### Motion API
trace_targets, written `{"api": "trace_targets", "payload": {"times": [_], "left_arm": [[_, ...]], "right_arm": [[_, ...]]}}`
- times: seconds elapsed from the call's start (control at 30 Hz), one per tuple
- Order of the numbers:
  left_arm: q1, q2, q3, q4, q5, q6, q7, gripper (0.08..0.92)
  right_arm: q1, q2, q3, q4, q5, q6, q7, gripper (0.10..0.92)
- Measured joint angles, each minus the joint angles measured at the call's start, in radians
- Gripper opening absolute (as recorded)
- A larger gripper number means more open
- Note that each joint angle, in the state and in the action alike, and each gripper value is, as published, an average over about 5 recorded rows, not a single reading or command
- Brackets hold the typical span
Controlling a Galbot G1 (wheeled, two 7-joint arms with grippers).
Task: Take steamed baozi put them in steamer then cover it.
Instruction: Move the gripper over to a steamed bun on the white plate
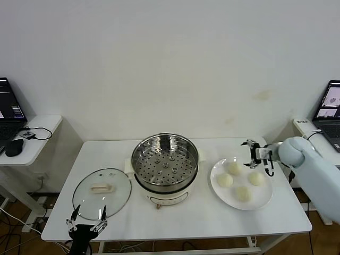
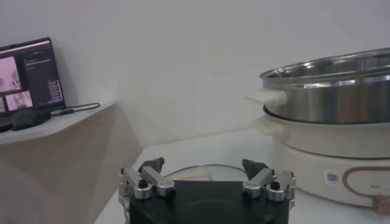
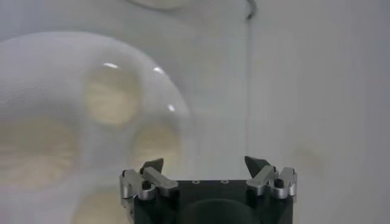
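Observation:
Four cream-white baozi lie on a white plate (image 1: 217,187) at the table's right: one at the far side (image 1: 235,168), one on the left (image 1: 225,180), one on the right (image 1: 256,178), one nearest me (image 1: 243,193). My right gripper (image 1: 251,155) is open and empty, hovering over the plate's far right edge; its wrist view shows the gripper (image 3: 205,164) beside the baozi (image 3: 113,94). The empty steamer (image 1: 164,159) sits on its pot base (image 1: 159,200) at the centre. The glass cover (image 1: 102,194) lies flat to its left. My left gripper (image 1: 89,215) is open and empty at the cover's near edge.
The left wrist view shows the open gripper (image 2: 204,167), the steamer (image 2: 329,91) and the cover's rim (image 2: 201,170). A side table with a laptop (image 1: 10,114) and a mouse (image 1: 13,147) stands at the left. Another laptop (image 1: 329,103) stands at the right.

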Motion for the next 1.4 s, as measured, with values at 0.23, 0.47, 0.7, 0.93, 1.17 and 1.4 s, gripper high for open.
{"api": "trace_targets", "payload": {"times": [0.23, 0.47, 0.7, 0.93, 1.17, 1.4], "left_arm": [[0.001, 0.002, -0.009, -0.001, -0.001, 0.001, 0.001, 0.823], [-0.001, 0.006, -0.015, -0.004, -0.002, 0.000, 0.002, 0.823], [-0.001, 0.007, -0.016, -0.002, -0.002, -0.003, 0.003, 0.823], [-0.003, 0.007, -0.018, -0.002, -0.002, -0.005, 0.003, 0.823], [-0.001, 0.008, -0.021, -0.005, -0.002, -0.005, 0.003, 0.823], [0.001, 0.004, -0.021, -0.009, -0.001, -0.005, 0.002, 0.823]], "right_arm": [[0.080, 0.036, -0.114, -0.095, -0.013, 0.009, -0.063, 0.823], [0.125, 0.077, -0.169, -0.169, -0.032, 0.016, -0.084, 0.823], [0.141, 0.117, -0.195, -0.228, -0.056, 0.022, -0.089, 0.823], [0.150, 0.160, -0.200, -0.283, -0.082, 0.025, -0.078, 0.815], [0.156, 0.197, -0.203, -0.325, -0.097, 0.025, -0.075, 0.762], [0.163, 0.220, -0.204, -0.348, -0.102, 0.022, -0.080, 0.666]]}}
